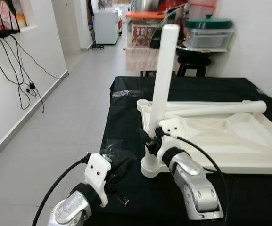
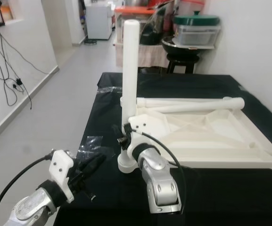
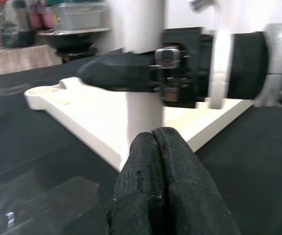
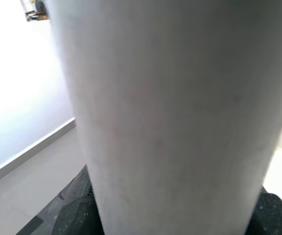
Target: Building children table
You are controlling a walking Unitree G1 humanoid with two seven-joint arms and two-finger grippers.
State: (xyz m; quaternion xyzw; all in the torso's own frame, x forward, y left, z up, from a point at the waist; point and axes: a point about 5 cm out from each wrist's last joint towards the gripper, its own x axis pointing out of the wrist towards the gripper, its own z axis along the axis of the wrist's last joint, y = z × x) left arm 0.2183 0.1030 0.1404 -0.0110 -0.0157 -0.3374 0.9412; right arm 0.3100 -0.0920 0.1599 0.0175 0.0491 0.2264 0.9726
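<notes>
Nearest the camera, the left tool (image 1: pixel 122 170) is hovering low over the black-covered worktop (image 1: pixel 126 197) with its two black fingers (image 3: pixel 165 186) pressed together on nothing, pointing toward the base of the upright white leg (image 1: pixel 163 80). Just beyond it, the right tool (image 1: pixel 151 141) is gripping that leg low down, holding it standing in the near-left corner socket of the upside-down white tabletop (image 1: pixel 230 141). Farther back, a second white leg (image 1: pixel 220 109) is lying across the tabletop's far edge.
</notes>
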